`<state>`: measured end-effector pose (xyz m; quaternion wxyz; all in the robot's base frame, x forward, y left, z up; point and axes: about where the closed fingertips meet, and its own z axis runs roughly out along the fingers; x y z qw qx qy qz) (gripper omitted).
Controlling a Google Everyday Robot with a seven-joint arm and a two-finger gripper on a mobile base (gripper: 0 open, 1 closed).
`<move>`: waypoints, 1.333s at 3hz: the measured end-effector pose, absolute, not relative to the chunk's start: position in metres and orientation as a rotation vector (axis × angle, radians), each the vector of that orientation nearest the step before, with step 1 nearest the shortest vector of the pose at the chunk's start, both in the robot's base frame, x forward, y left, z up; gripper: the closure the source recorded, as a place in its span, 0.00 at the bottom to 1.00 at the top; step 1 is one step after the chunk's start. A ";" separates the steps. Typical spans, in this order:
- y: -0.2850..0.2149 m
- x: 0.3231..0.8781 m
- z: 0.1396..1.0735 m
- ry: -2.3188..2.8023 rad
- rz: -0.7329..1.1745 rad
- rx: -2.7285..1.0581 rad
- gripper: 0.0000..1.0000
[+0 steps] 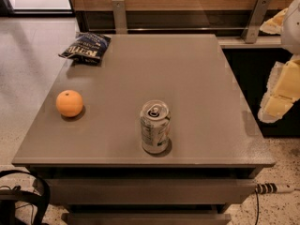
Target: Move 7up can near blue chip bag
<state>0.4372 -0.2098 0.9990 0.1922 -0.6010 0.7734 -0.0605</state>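
The 7up can (155,127) is silver-white with pale green markings and stands upright near the front edge of the grey table (187,78), a little right of centre. The blue chip bag (86,47) is dark navy with white lettering and lies at the table's far left corner. My gripper (280,95), white and pale yellow, hangs off the table's right side, well right of the can and level with the table's middle. It holds nothing that I can see.
An orange (69,103) sits on the table's left side, left of the can and nearer the front than the bag. A wooden wall with metal brackets (255,20) runs behind the table. Black cables (23,196) lie on the floor at lower left.
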 end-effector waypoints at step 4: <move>-0.219 0.434 0.911 1.872 0.222 -1.567 0.00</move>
